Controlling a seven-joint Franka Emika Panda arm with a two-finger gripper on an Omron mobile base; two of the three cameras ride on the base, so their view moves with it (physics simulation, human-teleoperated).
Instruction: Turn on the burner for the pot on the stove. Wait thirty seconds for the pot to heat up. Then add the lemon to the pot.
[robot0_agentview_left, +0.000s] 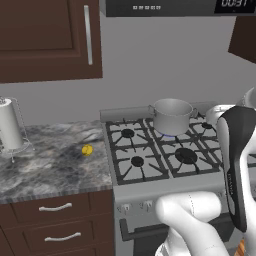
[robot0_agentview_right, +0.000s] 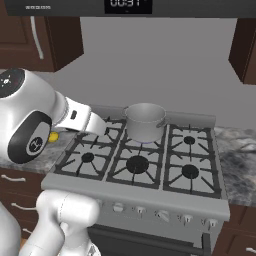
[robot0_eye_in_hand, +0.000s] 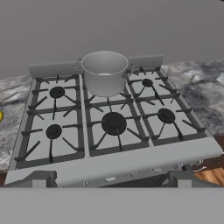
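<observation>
Beyond the fingers (robot0_eye_in_hand: 112, 178), spread wide and empty, pot (robot0_eye_in_hand: 105, 72) sits on stove (robot0_eye_in_hand: 131, 159). Lemon (robot0_agentview_left: 87, 149) lies on counter (robot0_agentview_left: 45, 165), far left.

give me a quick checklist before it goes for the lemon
1. Burner lit under the silver-grey metal cylindrical pot: ok, a small blue flame shows at its base.
2. Pot upright on the back centre grate of the silver-grey gas stove: ok.
3. Pot open on top, no lid: ok.
4. Small round yellow lemon free on the marbled grey counter, left of the stove: ok.
5. Gripper open, nothing between its tips: ok.
6. Thirty-second wait finished: cannot tell.
</observation>
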